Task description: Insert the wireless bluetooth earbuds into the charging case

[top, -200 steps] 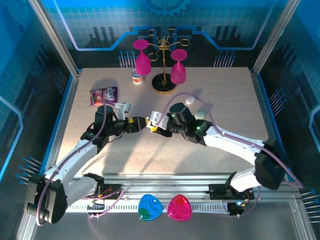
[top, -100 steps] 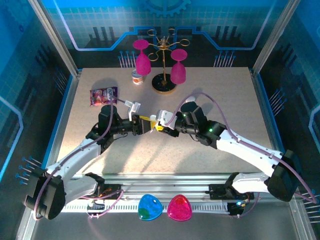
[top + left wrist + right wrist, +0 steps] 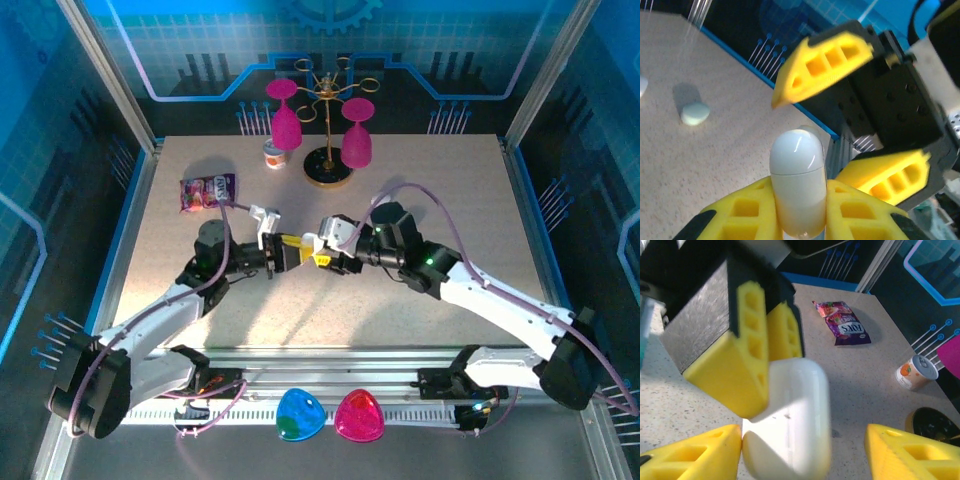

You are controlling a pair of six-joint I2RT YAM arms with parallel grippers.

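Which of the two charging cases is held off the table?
The white case, clamped by the fingers of the left gripper; the mint case lies loose on the table.

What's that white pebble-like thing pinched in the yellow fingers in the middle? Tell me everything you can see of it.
It is the charging case: smooth, glossy white plastic, rounded like a capsule, with a thin seam below its domed top and the lid shut. It is held off the table, pinched between the yellow fingers of the left gripper. The right gripper stands open around it.
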